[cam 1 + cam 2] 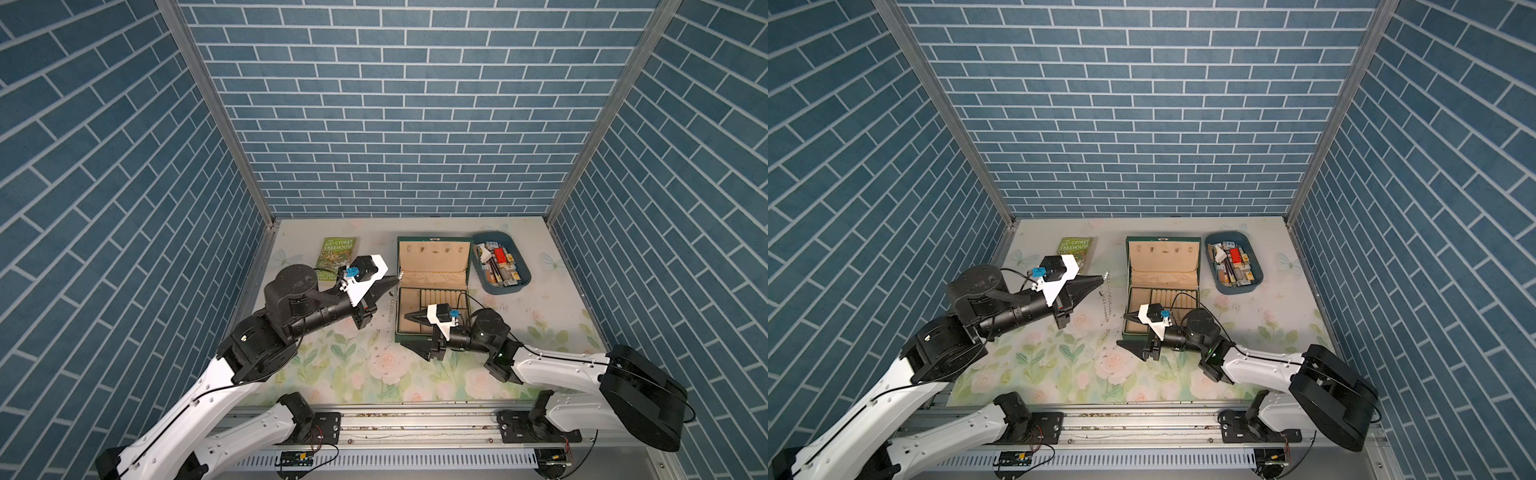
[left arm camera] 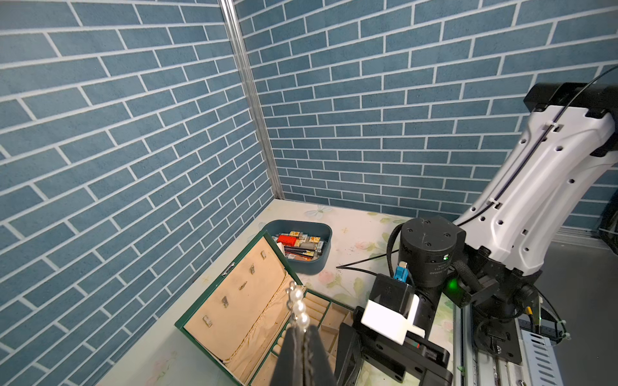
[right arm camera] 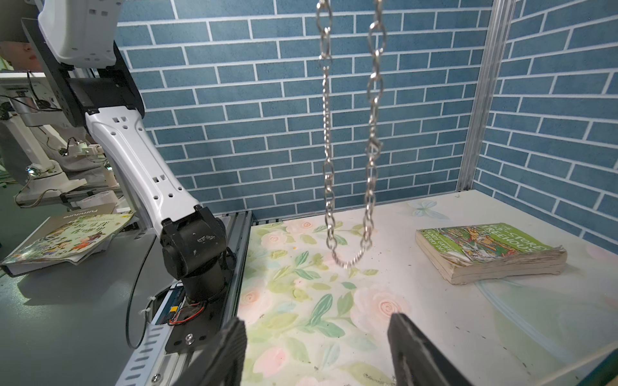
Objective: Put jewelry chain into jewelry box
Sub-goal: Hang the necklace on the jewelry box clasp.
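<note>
Behind and to the left of our left gripper (image 1: 394,284), a green paperback (image 1: 336,257) lies flat on the floral table (image 1: 353,374). The left gripper's jaws are pinched together on the jewelry chain (image 1: 392,316). The chain hangs down from the tips as a doubled loop of silvery links. In the left wrist view a short beaded end (image 2: 298,305) pokes out past the closed fingers (image 2: 302,344).

The chain hangs just outside the left wall of the jewelry box (image 1: 432,240), not over any compartment. The bottom of the loop hangs clear of the table. The box stands open just right of that gripper, with its lid raised and the beige lining showing.

Our right gripper (image 1: 405,331) sits at the box's near left corner, jaws spread wide and empty, pointing at the hanging chain (image 3: 328,173). Well behind it and to its right sits a blue tray (image 1: 527,270) of small items.
</note>
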